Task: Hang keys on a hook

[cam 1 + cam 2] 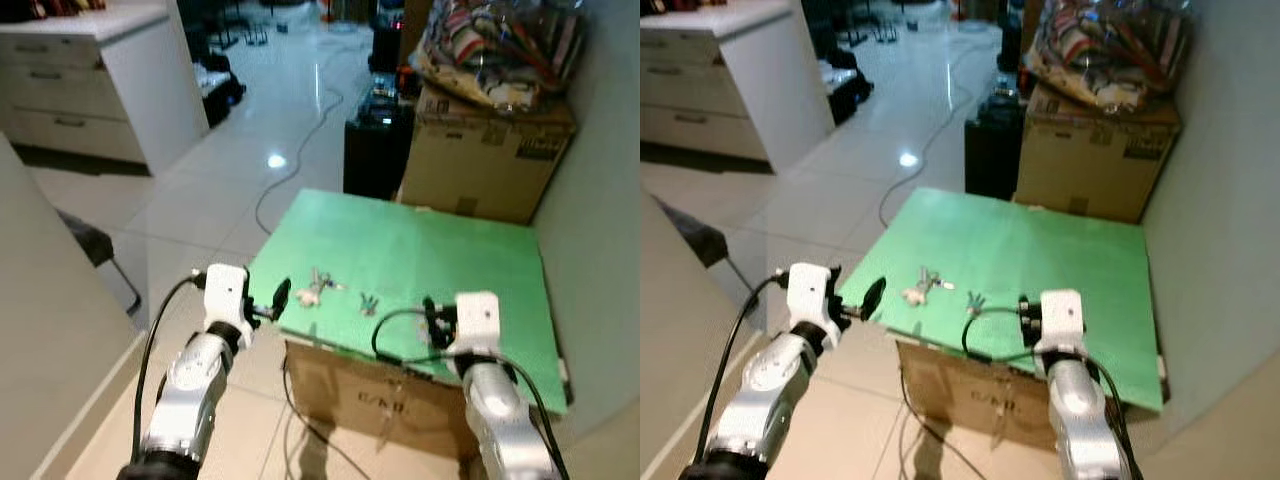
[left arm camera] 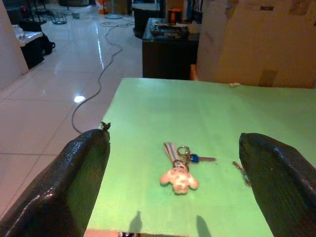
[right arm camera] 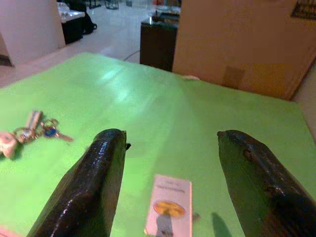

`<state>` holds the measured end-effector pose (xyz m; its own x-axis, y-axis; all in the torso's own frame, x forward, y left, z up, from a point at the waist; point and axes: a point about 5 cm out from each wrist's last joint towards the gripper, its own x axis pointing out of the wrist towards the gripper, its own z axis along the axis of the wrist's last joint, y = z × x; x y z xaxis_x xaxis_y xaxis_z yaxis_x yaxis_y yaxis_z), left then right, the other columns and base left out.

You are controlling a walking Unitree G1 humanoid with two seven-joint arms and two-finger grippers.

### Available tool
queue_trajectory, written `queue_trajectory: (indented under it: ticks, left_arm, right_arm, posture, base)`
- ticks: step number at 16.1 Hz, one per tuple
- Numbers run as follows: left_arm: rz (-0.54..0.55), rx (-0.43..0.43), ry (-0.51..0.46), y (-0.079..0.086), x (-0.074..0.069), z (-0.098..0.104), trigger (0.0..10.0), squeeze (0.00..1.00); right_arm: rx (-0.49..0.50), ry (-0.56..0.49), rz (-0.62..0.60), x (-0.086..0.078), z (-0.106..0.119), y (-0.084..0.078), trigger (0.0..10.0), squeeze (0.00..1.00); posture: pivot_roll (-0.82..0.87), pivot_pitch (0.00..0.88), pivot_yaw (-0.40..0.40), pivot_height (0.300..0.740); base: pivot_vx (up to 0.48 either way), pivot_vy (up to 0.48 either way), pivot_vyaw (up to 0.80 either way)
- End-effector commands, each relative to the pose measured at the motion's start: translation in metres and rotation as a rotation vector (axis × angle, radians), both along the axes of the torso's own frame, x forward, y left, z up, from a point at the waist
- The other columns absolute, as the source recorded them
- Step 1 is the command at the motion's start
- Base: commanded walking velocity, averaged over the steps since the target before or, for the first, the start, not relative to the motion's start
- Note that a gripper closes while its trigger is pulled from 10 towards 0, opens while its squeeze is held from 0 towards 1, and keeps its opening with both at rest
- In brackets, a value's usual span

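Step in hand, as judged from layout: approach and pick up the keys [image 2: 180, 165] before any hanging. The keys lie flat on the green bench [image 1: 440, 250], near its front edge and toward the robot's left side; the bunch comprises a pale figure-shaped fob, a striped strap, a ring and a blue-headed key. A second small dark item [image 1: 369, 303] lies just to the right of the bunch, apart from it; identity can't be resolved, so don't treat it as part of the target. Left gripper [image 2: 175, 182] hovers at the bench's front-left edge w/ jaws spread wide, nothing between them; in the left wrist view the keys sit ahead, roughly centred between the two fingers. Right gripper [image 3: 168, 182] hovers over the bench's front-right area, also wide open and empty, w/ a small printed card [image 3: 169, 203] lying on the bench beneath it. Recommended procedure: use the left gripper, since it's nearer and already aligned. Advance fwd and down, keeping the ring/strap junction centred, then close on the ring or strap rather than the fob, so the ring hangs free for the hook. Descend to light bench contact only; a flat bunch on a smooth surface may slide if pushed from one side. No hook can be made out here; locate it after the grasp. Keep the right gripper where it is, clear of the path.
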<state>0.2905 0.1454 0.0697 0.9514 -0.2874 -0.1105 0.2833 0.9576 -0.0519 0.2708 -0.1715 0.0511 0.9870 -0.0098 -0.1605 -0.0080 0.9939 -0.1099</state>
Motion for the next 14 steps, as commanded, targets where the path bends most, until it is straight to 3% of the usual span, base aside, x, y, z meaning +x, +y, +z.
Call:
queue_trajectory:
  ticks: [1, 3, 4, 6, 8, 10, 12, 14]
  left_arm:
    - [-0.001, -0.002, -0.002, -0.001, 0.0, 0.001, 10.0, 0.0]
    - [-0.005, -0.001, -0.004, 0.001, -0.001, 0.002, 10.0, 0.0]
    - [-0.009, 0.011, -0.007, 0.004, -0.002, 0.003, 10.0, 0.0]
    - [-0.013, 0.018, -0.011, 0.007, -0.003, 0.006, 10.0, 0.0]
    - [-0.069, 0.013, 0.012, 0.006, -0.006, 0.007, 10.0, 0.0]
    - [-0.168, -0.018, 0.022, -0.004, -0.012, 0.008, 10.0, 0.0]
    - [-0.386, -0.024, 0.017, -0.027, -0.031, 0.009, 10.0, 0.0]
    - [-0.455, -0.029, -0.008, -0.041, -0.041, 0.016, 10.0, 0.0]
  right_arm:
    - [0.014, -0.023, -0.021, 0.008, 0.006, -0.002, 10.0, 0.0]
    - [0.009, -0.064, -0.075, 0.018, 0.017, -0.003, 10.0, 0.0]
    - [0.007, -0.094, -0.132, 0.036, 0.027, -0.002, 10.0, 0.0]
    - [0.013, -0.107, -0.154, 0.047, 0.033, -0.001, 10.0, 0.0]
    - [-0.003, -0.1, -0.184, 0.071, 0.041, 0.002, 10.0, 0.0]
    - [-0.003, -0.084, -0.185, 0.079, 0.043, 0.004, 10.0, 0.0]
    - [0.012, -0.019, -0.153, 0.087, 0.037, 0.013, 10.0, 0.0]
    - [0.047, 0.023, -0.15, 0.089, 0.033, 0.017, 10.0, 0.0]
  posture:
    - [-0.08, 0.0, 0.076, 0.74]
    - [-0.08, 0.0, 0.078, 0.74]
    - [-0.06, 0.0, 0.088, 0.74]
    - [-0.04, 0.003, 0.095, 0.74]
    - [-0.01, 0.031, 0.095, 0.74]
    - [0.02, 0.052, 0.087, 0.74]
    - [0.06, 0.101, 0.064, 0.74]
    - [0.07, 0.136, 0.047, 0.74]
  base:
    - [0.0, 0.0, 0.0]
    - [0.0, 0.0, 0.0]
    - [0.0, 0.0, 0.0]
    - [0.0, 0.0, 0.0]
    - [0.0, 0.0, 0.0]
    - [0.0, 0.0, 0.0]
    - [0.0, 0.0, 0.0]
    - [0.0, 0.0, 0.0]
